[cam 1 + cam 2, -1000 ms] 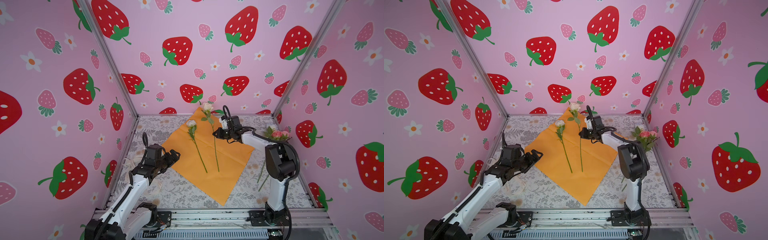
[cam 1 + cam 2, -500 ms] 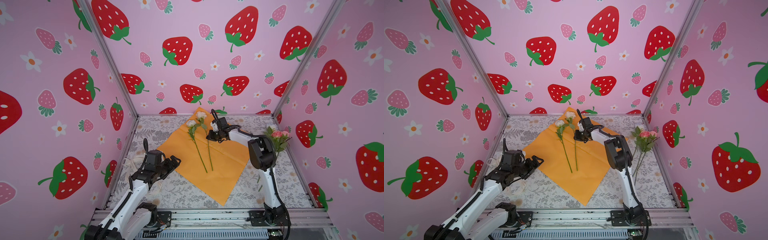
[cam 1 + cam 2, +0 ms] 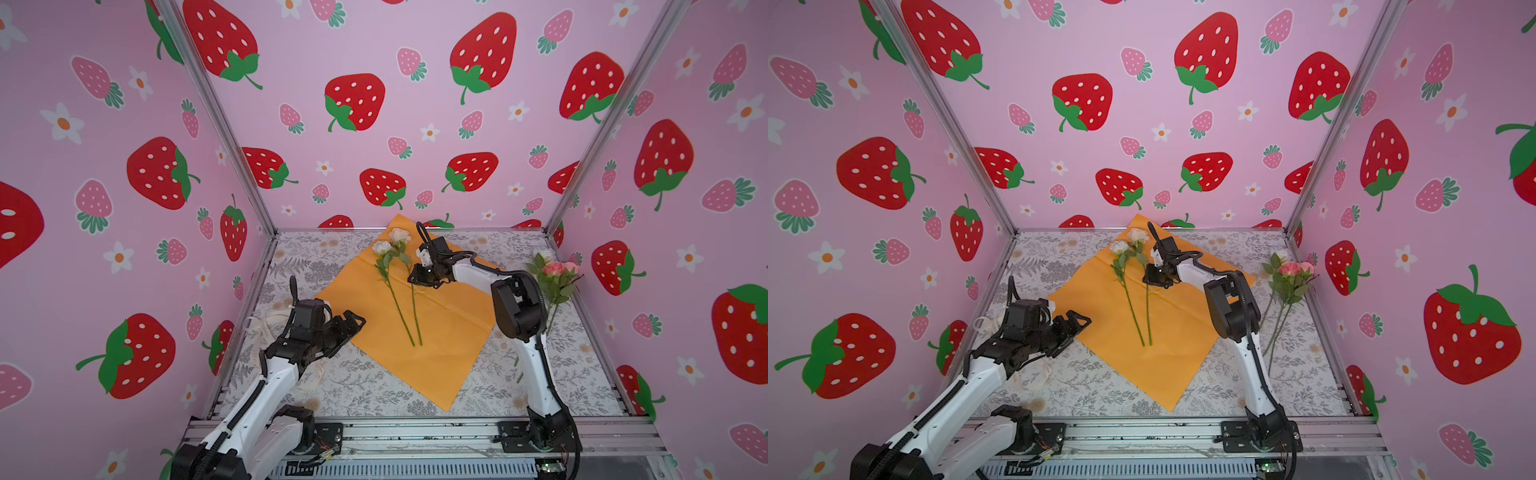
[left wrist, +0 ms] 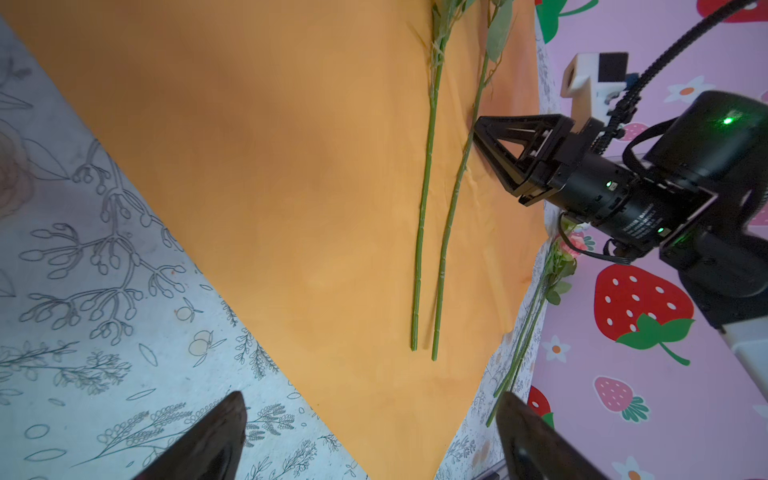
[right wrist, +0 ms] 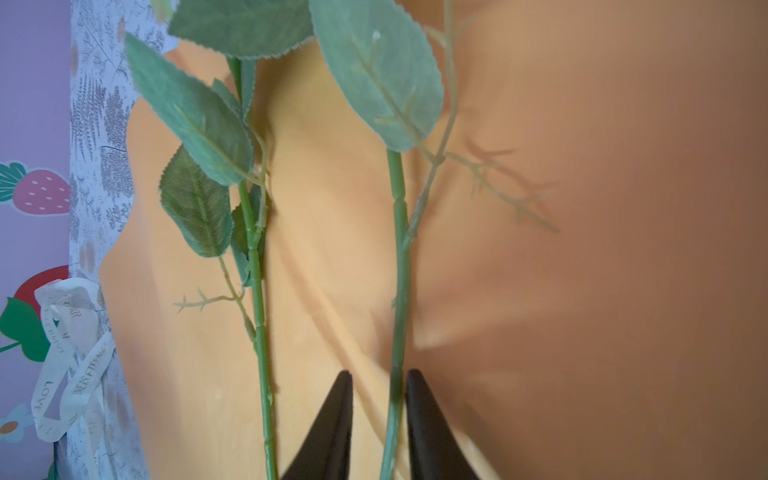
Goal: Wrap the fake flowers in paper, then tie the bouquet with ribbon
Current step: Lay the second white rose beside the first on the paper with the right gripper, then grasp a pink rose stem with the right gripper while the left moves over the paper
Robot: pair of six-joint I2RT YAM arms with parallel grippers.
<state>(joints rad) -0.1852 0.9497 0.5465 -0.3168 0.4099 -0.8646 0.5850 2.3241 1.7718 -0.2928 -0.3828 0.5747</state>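
the right gripper [image 5: 378,376] holds its jaws slightly parted around the stem of one white rose [image 3: 400,235], low over the orange wrapping paper [image 3: 449,332]; i judge it is laying that stem beside the other white rose [image 3: 381,247] so the cut ends meet for tying. the left gripper [image 3: 354,323] hangs spread wide and empty at the paper's left edge, seemingly out of the way. the pink roses [image 3: 557,270] rest by the right wall, well apart; the cream ribbon [image 5: 70,357] sits on the surface [image 3: 374,390] beyond the paper's left edge. bare paper right of the stems leaves room.
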